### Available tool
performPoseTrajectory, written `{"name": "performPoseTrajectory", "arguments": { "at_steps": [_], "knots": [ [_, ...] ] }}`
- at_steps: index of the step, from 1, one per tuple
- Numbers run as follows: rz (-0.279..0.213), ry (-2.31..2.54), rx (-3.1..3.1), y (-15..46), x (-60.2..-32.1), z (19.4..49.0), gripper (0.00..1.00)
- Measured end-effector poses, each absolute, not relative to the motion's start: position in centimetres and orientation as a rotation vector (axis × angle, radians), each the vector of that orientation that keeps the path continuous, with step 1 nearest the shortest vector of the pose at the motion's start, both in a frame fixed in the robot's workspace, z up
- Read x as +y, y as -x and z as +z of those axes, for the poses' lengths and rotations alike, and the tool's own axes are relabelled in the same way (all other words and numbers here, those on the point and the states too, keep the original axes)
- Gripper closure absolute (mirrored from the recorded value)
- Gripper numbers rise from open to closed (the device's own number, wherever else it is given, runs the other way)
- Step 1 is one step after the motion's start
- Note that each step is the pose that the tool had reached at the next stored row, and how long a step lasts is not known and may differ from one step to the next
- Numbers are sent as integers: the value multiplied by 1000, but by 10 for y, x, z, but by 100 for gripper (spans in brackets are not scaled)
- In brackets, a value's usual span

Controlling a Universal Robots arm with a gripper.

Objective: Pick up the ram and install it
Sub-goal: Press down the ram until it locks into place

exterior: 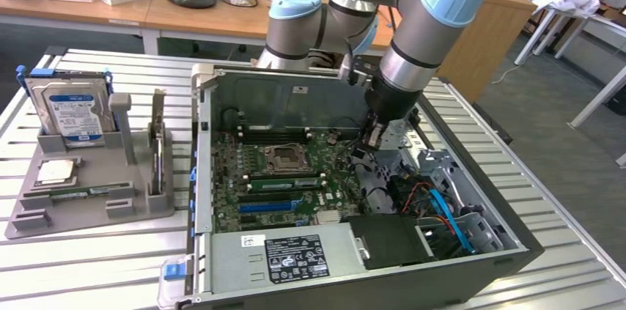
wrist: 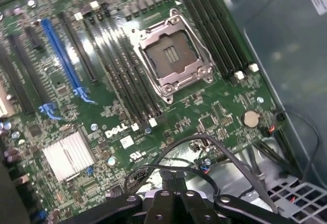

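Gripper [exterior: 364,150] hangs low inside the open computer case [exterior: 509,240], at the end of the arm that reaches down from above. Its jaws are pressed together with nothing between them. From the wrist view the gripper [wrist: 173,196] sits over a loop of black cables [wrist: 240,162] at the edge of the motherboard [wrist: 214,116], beside the empty processor socket [wrist: 171,55] and the rows of long dark memory slots [wrist: 127,81] — the likely reason it is there, since those slots are where a stick would go.

The ram [exterior: 83,193] itself is well apart from the gripper, lying flat in a groove of the grey tray [exterior: 59,218] on the exterior view's left. The tray looks made to keep each part in a known spot: the hard drive [exterior: 70,116] stands upright in a holder at the back, and the small square processor chip [exterior: 56,171] rests in a recess between drive and ram.

I see 1 green stick on the tray for certain. The green strip below the socket in the exterior view is a 2nd stick already seated in one of the slots.
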State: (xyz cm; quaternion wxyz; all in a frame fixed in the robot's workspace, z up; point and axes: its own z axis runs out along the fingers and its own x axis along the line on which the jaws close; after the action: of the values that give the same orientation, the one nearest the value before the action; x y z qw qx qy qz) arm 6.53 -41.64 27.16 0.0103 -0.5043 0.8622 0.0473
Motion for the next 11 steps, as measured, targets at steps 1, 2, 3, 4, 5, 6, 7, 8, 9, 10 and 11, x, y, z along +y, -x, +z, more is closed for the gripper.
{"name": "performPoseTrajectory", "arguments": {
  "at_steps": [1, 2, 3, 4, 5, 6, 7, 8, 9, 10, 11],
  "knots": [
    [147, 1557, 2700, -65, -416, 271, 90],
    [147, 1540, 2709, -65, -416, 271, 90],
    [147, 1522, 2719, -65, -416, 271, 90],
    [146, 1504, 2728, -65, -416, 270, 90],
    [146, 1484, 2738, -65, -416, 270, 90],
    [146, 1465, 2748, -65, -416, 270, 90],
    [145, 1445, 2758, -65, -416, 269, 90],
    [145, 1425, 2767, -65, -416, 269, 90],
    [145, 1407, 2776, -65, -416, 269, 90],
    [144, 1388, 2785, -65, -416, 268, 90],
    [144, 1370, 2793, -65, -416, 268, 90]
  ]
}}
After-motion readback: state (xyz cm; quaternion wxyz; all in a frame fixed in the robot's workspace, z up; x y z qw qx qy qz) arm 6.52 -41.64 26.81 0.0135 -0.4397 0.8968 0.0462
